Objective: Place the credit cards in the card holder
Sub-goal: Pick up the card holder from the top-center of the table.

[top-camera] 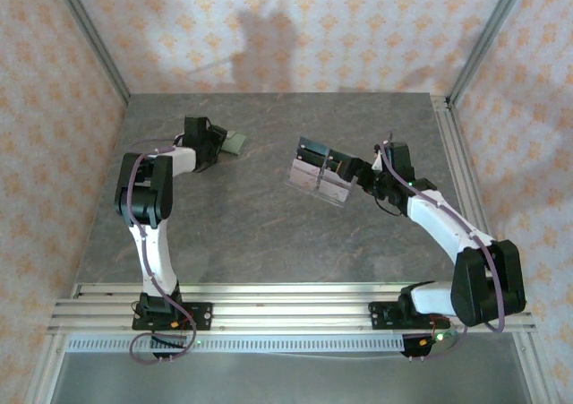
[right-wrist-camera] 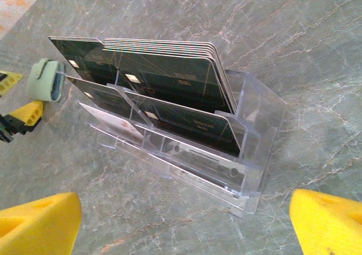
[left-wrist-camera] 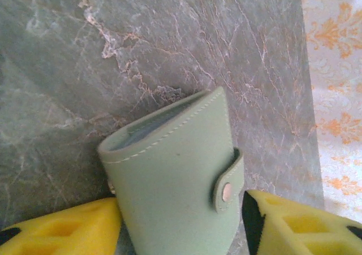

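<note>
At the far left of the bench (top-camera: 269,243), the left tool (left-wrist-camera: 182,224) has its two yellow fingers (left-wrist-camera: 62,232) on either side of the card holder (left-wrist-camera: 169,176). The card holder is a sage-green folding wallet, closed, with its snap tab (left-wrist-camera: 229,181) fastened. One finger seems to touch the side of the holder and the other is just beside the tab. Whether the tool really presses on it, I cannot tell. Whether the holder stands on the grey marbled bench or is a little above it, I also cannot tell.

More to the right, near the middle of the bench, stands a clear plastic stand (right-wrist-camera: 254,130). The credit cards (right-wrist-camera: 169,77) stand upright in its slots. They have dark faces with small gold chips, a thick pack in the back row and single cards in front.

The right tool (right-wrist-camera: 184,221) is just beside the stand, its fingers spread wide and holding nothing.
</note>
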